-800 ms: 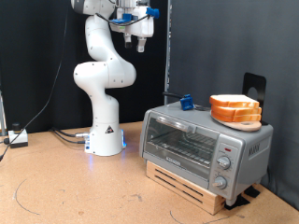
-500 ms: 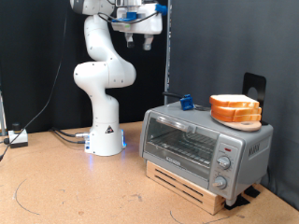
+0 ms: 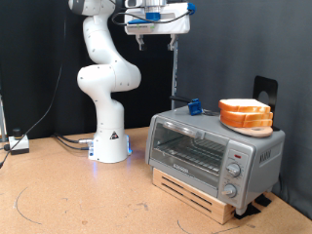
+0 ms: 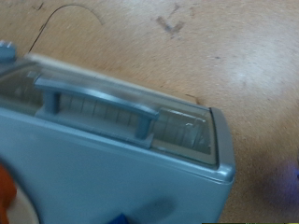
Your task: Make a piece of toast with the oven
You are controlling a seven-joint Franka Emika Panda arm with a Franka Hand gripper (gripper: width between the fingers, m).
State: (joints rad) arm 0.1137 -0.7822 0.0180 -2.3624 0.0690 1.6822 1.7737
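The silver oven (image 3: 216,146) stands on a wooden slat base (image 3: 200,193) at the exterior view's right, with its glass door shut. Three bread slices (image 3: 246,114) lie stacked on a round tan plate (image 3: 244,124) on the oven's top. My gripper (image 3: 157,39) hangs high near the exterior view's top, above and to the left of the oven, open and empty. The wrist view looks down on the oven (image 4: 112,159), its grey bar handle (image 4: 93,96) and its glass door (image 4: 182,129). A sliver of the tan plate (image 4: 6,194) shows at the edge. My fingers do not show there.
A small blue object (image 3: 194,107) sits on the oven's top by the plate. The white arm base (image 3: 109,146) stands left of the oven. A small white box (image 3: 18,144) lies at the far left. A black stand (image 3: 263,88) rises behind the plate.
The gripper has moved to the exterior view's right and slightly up, and the hand has turned. The oven, plate and bread have not moved.
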